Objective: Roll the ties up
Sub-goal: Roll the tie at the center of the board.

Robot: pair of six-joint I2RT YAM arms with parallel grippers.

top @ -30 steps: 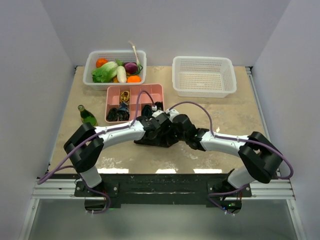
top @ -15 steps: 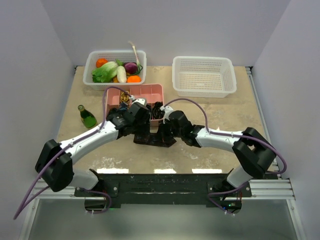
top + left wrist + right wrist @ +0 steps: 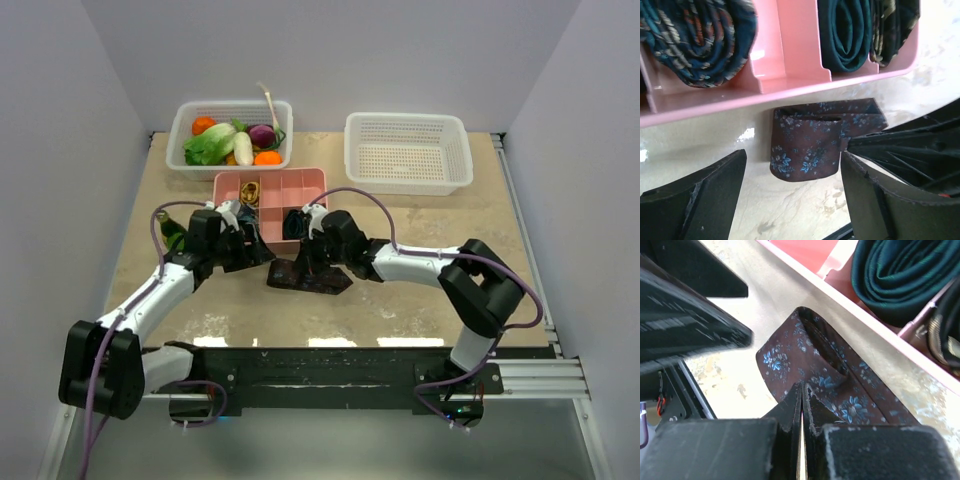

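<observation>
Tie [image 3: 810, 145]: lay on the table [image 3: 450, 290] at mid-worktop, just beside the near wall of the pink tray. Its blue-flowered end was folded into one loose loop, so I judged the roll barely begun.
Right gripper [image 3: 802, 390]: was clenched, tips together on the fabric on the loop's 3 o'clock side. It seemed to pin the strip so the loop would not slide. Whether any cloth was nipped between the tips I could not tell.
Left gripper [image 3: 792, 162]: was released, jaws wide and grasping nothing. It came in from the tie's 9 o'clock side in the overhead view, with one finger on either side of the folded end. It looked lined up to take the loop and turn it.
Pink tray [image 3: 270, 172]: sat at 12 o'clock from the tie, probably kept close so a finished coil had a short trip.
Rolled ties [image 3: 695, 40]: a navy patterned coil and a green coil [image 3: 845, 35] stood on edge in separate compartments. The walls likely kept them from unwinding.
Green bottle [image 3: 171, 234]: stood at 9 o'clock from the tray, partly behind the left arm and apart from the work.
Baskets: the vegetable basket [image 3: 230, 104] at 11 o'clock and the empty white basket [image 3: 408, 117] at 1 o'clock sat along the far edge, well apart from the tie.
</observation>
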